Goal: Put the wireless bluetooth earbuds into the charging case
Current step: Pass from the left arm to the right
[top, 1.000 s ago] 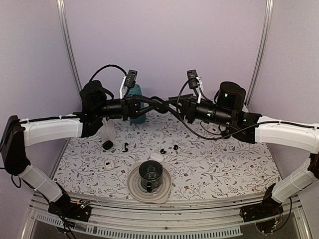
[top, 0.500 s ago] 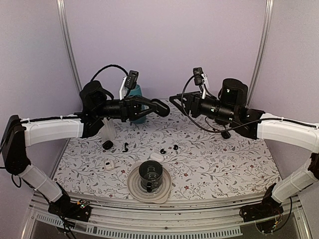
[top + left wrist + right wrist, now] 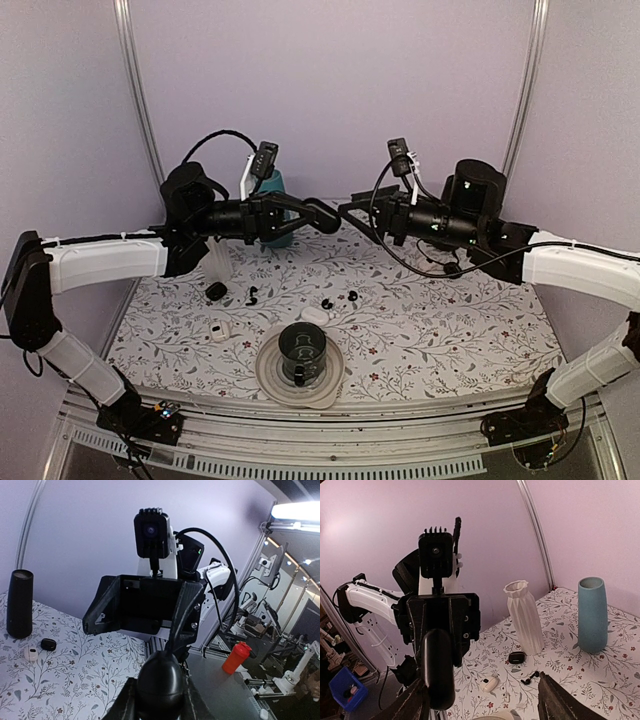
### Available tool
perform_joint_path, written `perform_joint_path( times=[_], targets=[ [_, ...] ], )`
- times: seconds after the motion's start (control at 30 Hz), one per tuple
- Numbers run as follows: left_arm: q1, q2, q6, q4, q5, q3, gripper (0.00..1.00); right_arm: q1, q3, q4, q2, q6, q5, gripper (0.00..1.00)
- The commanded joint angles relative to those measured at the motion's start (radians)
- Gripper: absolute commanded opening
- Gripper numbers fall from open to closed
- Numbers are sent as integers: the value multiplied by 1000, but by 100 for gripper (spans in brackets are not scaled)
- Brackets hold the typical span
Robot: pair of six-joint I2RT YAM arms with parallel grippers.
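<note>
My left gripper (image 3: 312,213) is shut on a black oval charging case (image 3: 323,216), held closed in the air above the back of the table. In the left wrist view the case (image 3: 160,680) sits between my fingers. My right gripper (image 3: 349,211) is open and empty, facing the case from the right, just short of it. In the right wrist view the case (image 3: 438,667) hangs near my left finger (image 3: 412,702). Tiny black earbuds (image 3: 252,295) (image 3: 327,303) (image 3: 352,297) lie on the floral table; one shows in the right wrist view (image 3: 530,677).
A dark cup on a round plate (image 3: 270,375) stands at the front centre. A small black case (image 3: 215,291), a white case (image 3: 219,330) and a white piece (image 3: 313,315) lie on the table. A white vase (image 3: 524,615) and a teal vase (image 3: 592,615) stand at the back left.
The right gripper was meshed with the left one around the case, pulled away to the right, then drifted slightly further right. The left gripper kept the case almost still.
</note>
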Motion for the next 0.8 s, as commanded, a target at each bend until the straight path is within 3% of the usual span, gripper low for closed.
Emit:
perform_joint_path(
  times=[0.0,0.4,0.63,0.77],
  targets=[
    [4,7,-1,2,-3,22,0,7,9,25,21,-18,-116,73],
    [2,10,6,-4,-11,22,0,23,97,4,119,20,-214,42],
    [2,10,18,-22,-16,22,0,25,99,12,111,38,-197,12],
    [3,3,28,-25,-20,10,36,26,93,29,99,57,-187,7]
  ],
)
